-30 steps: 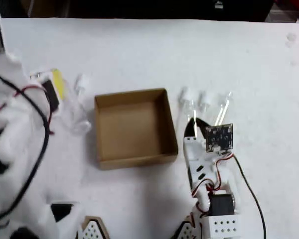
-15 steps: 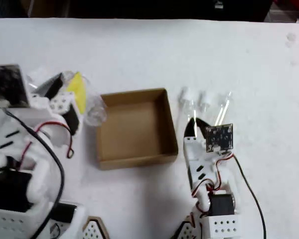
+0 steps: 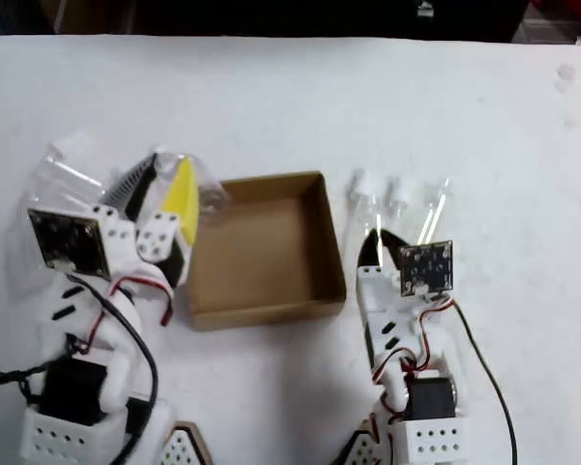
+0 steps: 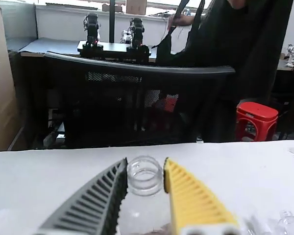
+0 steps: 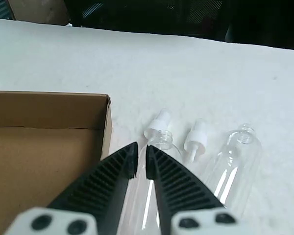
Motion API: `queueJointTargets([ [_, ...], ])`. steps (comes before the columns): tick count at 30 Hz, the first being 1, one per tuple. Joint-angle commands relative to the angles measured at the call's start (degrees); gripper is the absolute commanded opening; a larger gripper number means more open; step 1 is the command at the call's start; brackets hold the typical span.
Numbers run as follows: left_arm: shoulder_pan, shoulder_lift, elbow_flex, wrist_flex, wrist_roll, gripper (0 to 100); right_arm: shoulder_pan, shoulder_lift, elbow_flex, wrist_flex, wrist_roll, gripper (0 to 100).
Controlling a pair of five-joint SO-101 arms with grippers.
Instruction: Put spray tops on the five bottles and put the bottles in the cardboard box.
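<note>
My left gripper (image 3: 169, 167), with one grey and one yellow finger, is shut on a clear open-necked bottle (image 4: 145, 175) and holds it off the table by the cardboard box's (image 3: 261, 247) far-left corner; the same bottle (image 3: 205, 194) bulges beside the yellow finger. My right gripper (image 5: 141, 157) is shut, with its black fingers hanging just over a clear bottle (image 5: 161, 141) that lies right of the box. A white spray top (image 5: 158, 123) lies at that bottle's neck. A second spray top (image 5: 196, 139) and another bottle (image 5: 237, 156) lie beside them.
The box (image 5: 44, 147) is open and holds nothing. More clear bottles (image 3: 63, 170) and a white spray top (image 3: 73, 145) lie on the white table left of the left arm. The right arm's base (image 3: 421, 407) stands at the front edge.
The left arm has swung in from the table's left edge toward the box, carrying the bottle. The right arm has not moved.
</note>
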Motion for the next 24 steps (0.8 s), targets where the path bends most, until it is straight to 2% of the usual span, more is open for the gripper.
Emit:
queueJointTargets([
  [1, 2.8, -2.4, 3.0, -8.2, -1.0, 8, -0.2, 0.0, 0.5, 0.1, -0.4, 1.9],
  [5, 4.7, -2.4, 4.4, -15.0, -5.2, 8, -0.2, 0.0, 0.5, 0.1, -0.4, 1.9],
  [11, 5.7, -1.3, 4.5, -17.8, -6.9, 8, -0.2, 0.0, 0.5, 0.1, -0.4, 1.9],
  [18, 5.2, 16.0, 4.0, -30.1, -7.0, 8, -0.2, 0.0, 0.5, 0.1, -0.4, 1.9],
  [24, 3.4, 27.0, 4.4, -36.7, -7.1, 8, -0.2, 0.0, 0.5, 0.1, -0.4, 1.9],
])
